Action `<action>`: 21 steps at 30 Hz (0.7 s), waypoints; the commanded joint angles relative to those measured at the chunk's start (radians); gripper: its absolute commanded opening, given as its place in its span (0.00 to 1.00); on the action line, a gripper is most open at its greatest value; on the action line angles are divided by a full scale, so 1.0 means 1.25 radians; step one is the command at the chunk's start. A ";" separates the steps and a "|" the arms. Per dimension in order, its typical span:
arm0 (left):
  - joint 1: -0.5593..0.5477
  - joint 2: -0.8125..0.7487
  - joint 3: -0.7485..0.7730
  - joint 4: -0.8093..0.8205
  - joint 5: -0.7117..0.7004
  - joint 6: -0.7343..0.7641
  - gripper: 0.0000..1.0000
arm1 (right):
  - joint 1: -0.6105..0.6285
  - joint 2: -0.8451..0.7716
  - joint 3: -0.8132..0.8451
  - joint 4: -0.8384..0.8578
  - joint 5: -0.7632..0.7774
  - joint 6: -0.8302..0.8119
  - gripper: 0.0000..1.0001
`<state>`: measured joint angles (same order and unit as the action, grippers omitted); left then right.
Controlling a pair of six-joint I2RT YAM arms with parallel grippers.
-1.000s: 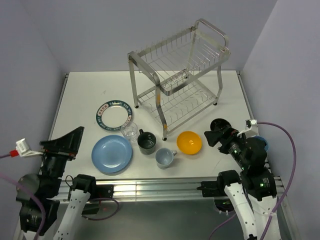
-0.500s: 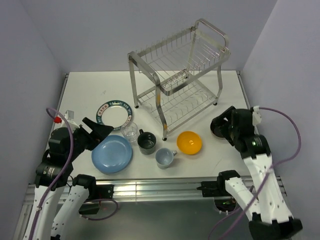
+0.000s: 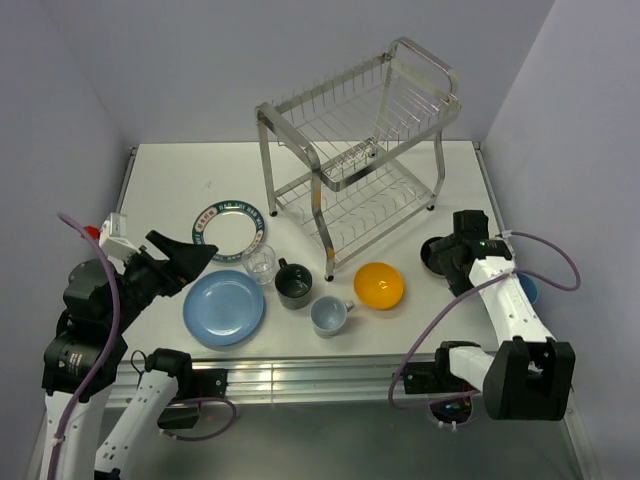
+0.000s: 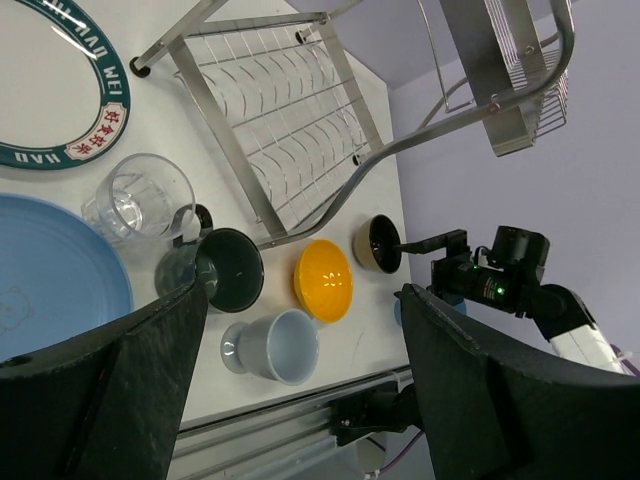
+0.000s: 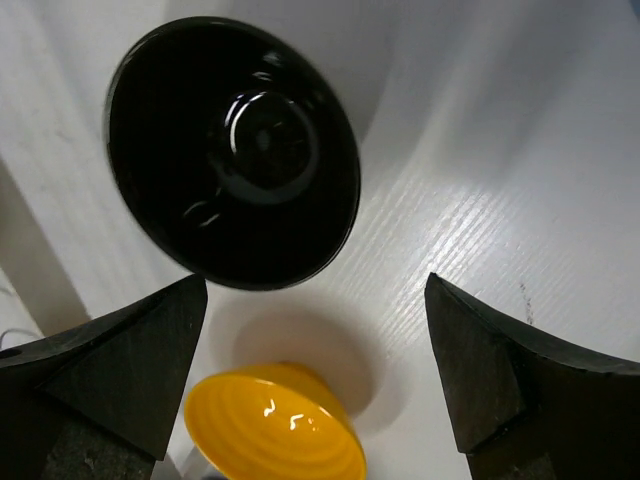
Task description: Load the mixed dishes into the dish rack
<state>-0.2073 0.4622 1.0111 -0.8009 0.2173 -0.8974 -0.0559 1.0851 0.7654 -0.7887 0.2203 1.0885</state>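
The mixed dishes (image 3: 300, 290) all stand on the white table (image 3: 170, 190), none in the rack. Nearest are the light blue plate (image 3: 224, 307) and the pale grey-blue mug (image 3: 328, 315). High above the plate's left edge hovers the left gripper (image 3: 195, 260), jaws spread and holding nothing. Next come the dark mug (image 3: 291, 283), the orange bowl (image 3: 379, 285) and the clear glass (image 3: 260, 264), with a blue cup (image 3: 528, 291) half hidden behind the right arm. The right gripper (image 5: 315, 295) hangs with its jaws wide over a black bowl (image 5: 235, 150), gripping nothing. Farther back lies the white plate with dark green patterned rim (image 4: 45, 95); its rim carries white lettering and characters too small to read surely. Farthest stands the empty dish rack (image 3: 355, 150).
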 commanded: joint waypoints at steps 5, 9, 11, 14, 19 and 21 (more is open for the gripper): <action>-0.001 0.017 0.013 -0.006 0.018 0.027 0.83 | -0.015 0.116 -0.001 0.069 0.058 0.057 0.96; -0.001 0.022 0.012 0.004 0.025 0.031 0.83 | -0.015 0.196 0.015 0.092 0.072 0.054 0.89; -0.001 0.028 0.022 -0.002 0.023 0.038 0.83 | -0.015 0.215 0.017 0.101 0.074 0.057 0.84; -0.001 0.038 0.032 -0.015 0.012 0.049 0.83 | -0.015 0.235 0.009 0.117 0.074 0.058 0.75; -0.001 0.044 0.027 -0.020 0.007 0.056 0.82 | -0.014 0.217 -0.010 0.144 0.057 0.046 0.22; -0.001 0.050 0.022 -0.022 0.005 0.058 0.82 | -0.014 0.198 -0.013 0.143 0.058 0.037 0.05</action>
<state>-0.2073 0.5110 1.0199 -0.8375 0.2276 -0.8547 -0.0807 1.3602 0.7544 -0.6193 0.2764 1.1431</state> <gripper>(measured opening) 0.825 0.125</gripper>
